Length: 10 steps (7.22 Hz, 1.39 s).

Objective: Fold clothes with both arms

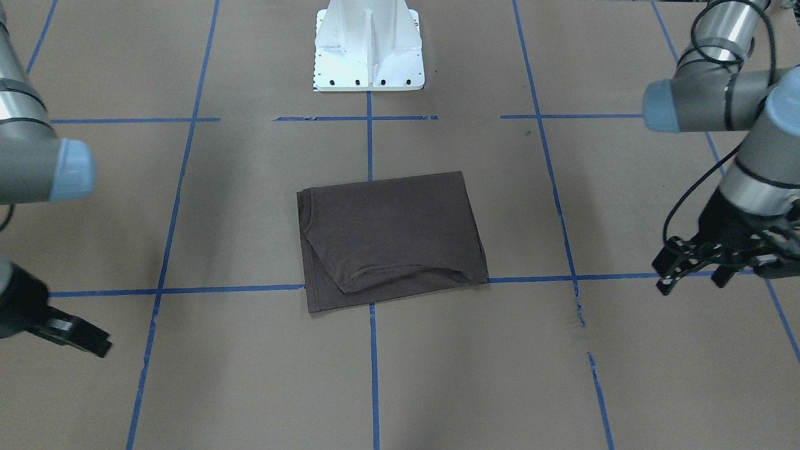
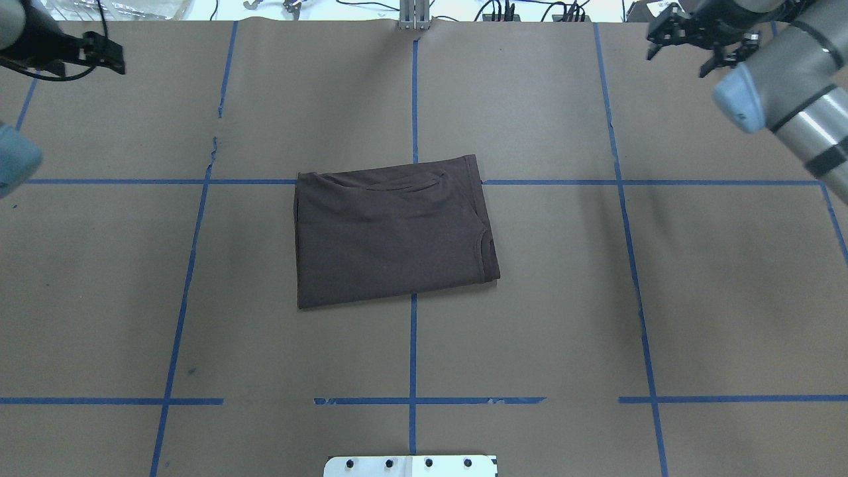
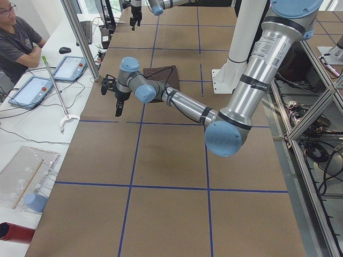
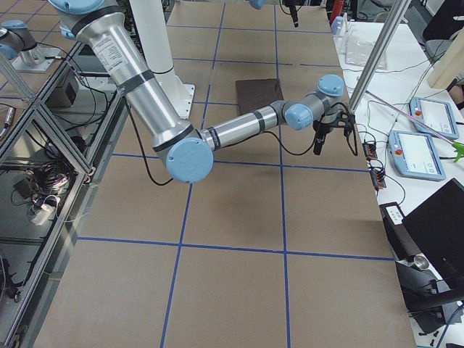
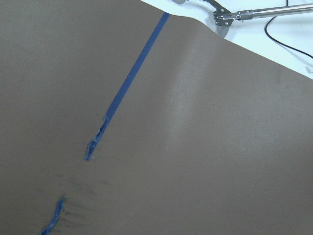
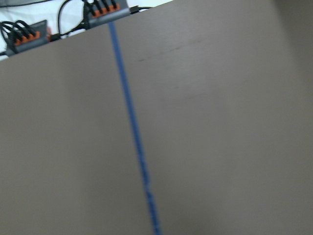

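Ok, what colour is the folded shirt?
The T-shirt is plain dark brown-grey, seen best in the overhead view.

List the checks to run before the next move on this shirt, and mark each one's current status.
1. T-shirt folded into a compact rectangle: ok.
2. T-shirt lying flat near the middle of the table: ok.
3. Left gripper open, empty, off to the side of the T-shirt: ok.
4. Right gripper open, empty, off to the side of the T-shirt: ok.
5. Folded layers lined up at the edges: not ok, lower layers peek out.
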{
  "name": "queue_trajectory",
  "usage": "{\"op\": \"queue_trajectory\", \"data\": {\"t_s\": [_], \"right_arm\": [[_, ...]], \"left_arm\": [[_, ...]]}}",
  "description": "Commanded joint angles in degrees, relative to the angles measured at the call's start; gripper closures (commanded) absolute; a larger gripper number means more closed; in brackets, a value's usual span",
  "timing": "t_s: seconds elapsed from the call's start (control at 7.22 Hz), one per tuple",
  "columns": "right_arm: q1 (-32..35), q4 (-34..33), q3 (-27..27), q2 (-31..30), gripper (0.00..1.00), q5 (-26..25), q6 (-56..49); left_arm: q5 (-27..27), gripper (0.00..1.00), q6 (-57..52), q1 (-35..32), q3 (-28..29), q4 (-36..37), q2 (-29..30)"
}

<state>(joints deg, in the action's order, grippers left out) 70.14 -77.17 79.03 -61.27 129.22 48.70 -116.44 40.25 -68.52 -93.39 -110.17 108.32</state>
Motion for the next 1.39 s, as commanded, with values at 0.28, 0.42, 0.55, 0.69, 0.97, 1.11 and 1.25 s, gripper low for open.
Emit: {"op": "queue_trajectory", "data": {"t_s": [0.28, 0.42, 0.55, 0.69, 0.97, 1.11, 1.25], "right_arm": [[16.65, -0.26, 7.71, -25.61, 0.0, 5.6, -42.73], [20.17, -1.57, 8.85, -29.22, 0.0, 7.43, -46.46], [20.47, -0.97, 9.82, -32.22, 0.0, 7.19, -47.11], [20.47, -1.05, 9.48, -32.16, 0.0, 5.97, -47.11], [22.83, -2.19, 12.1, -32.68, 0.0, 8.57, -46.24], [24.85, -5.07, 13.94, -33.03, 0.0, 8.77, -46.84], [25.56, -11.27, 16.4, -32.95, 0.0, 8.86, -47.11]], "left_arm": [[-5.53, 0.0, -53.52, -16.53, -0.57, 4.67, -12.06], [-11.03, 0.0, -53.95, -18.03, -1.52, 4.18, -15.82], [-10.31, 0.0, -52.57, -17.79, -0.14, 3.65, -15.94], [-5.86, 0.0, -52.81, -18.13, 0.4, 3.21, -17.34], [-5.9, 0.0, -52.11, -18.13, 2.25, 5.13, -18.13], [-5.99, 0.0, -52.03, -18.05, 1.55, 9.75, -18.23], [-8.08, 0.0, -52.11, -17.96, 0.16, 15.28, -17.8]]}}
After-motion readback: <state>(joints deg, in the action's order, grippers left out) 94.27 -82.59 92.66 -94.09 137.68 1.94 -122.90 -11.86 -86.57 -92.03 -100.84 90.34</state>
